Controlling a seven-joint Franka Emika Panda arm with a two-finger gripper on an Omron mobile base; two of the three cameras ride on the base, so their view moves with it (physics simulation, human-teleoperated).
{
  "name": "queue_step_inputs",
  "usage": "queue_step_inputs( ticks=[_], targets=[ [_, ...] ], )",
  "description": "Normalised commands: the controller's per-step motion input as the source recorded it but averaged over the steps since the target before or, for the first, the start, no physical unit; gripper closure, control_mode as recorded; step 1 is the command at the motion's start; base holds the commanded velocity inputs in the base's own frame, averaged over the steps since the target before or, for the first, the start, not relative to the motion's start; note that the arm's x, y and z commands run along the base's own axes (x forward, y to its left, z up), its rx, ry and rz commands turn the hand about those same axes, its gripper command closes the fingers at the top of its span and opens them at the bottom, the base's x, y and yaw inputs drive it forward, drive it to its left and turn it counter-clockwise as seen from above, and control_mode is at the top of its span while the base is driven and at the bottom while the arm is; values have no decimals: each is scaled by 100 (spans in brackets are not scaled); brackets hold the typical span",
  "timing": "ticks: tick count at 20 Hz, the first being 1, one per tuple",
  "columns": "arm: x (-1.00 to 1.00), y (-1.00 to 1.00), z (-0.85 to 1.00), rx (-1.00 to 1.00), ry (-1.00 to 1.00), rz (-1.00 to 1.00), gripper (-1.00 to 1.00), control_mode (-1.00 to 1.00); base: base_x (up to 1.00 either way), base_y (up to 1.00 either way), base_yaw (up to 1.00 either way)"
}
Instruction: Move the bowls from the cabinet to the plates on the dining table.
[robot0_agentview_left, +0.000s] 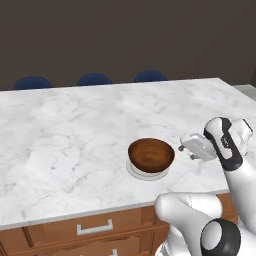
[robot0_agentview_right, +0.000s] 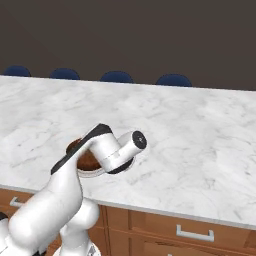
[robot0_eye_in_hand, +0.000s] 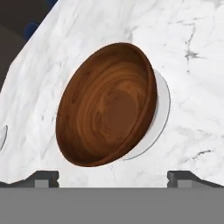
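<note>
The dark brown wooden bowl (robot0_agentview_left: 151, 155) is sitting upright on a light-grey plate (robot0_agentview_left: 134, 172), whose rim is showing around the bowl's base; in the hand view the same bowl (robot0_eye_in_hand: 107, 109) is covering most of the plate (robot0_eye_in_hand: 161, 109). Bowl and plate are resting on the dining table (robot0_agentview_left: 75, 135), near its front edge. The bowl is standing empty, its glossy grained inside facing up.

The gripper (robot0_eye_in_hand: 113, 177) is hovering just beside the bowl, on the side away from the table's left end, and is touching neither bowl nor plate. Its fingertips (robot0_eye_in_hand: 43, 178) are standing well apart, though less than the plate's width, with nothing between them. In the left base view the hand (robot0_agentview_left: 200, 147) is pointing sideways at the bowl, low over the marble.

The table's white, grey-veined marble top is spreading out around the bowl. Under the front edge, brown wooden drawers (robot0_agentview_left: 90, 230) with a silver handle (robot0_agentview_left: 94, 228) are showing. Behind the table's far edge, the rounded backs of dark blue chairs (robot0_agentview_left: 94, 79) are lining up against a dark brown wall (robot0_agentview_left: 125, 35).
</note>
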Motion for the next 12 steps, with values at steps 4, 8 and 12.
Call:
queue_step_inputs(
  ticks=[4,8,12],
  targets=[
    [-81,9,37,-15,0,7,-100,-100,0,0,0],
    [-95,3,33,-15,-1,8,-100,-100,0,0,0],
    [-100,0,26,-15,-1,10,-100,-100,0,0,0]
  ],
)
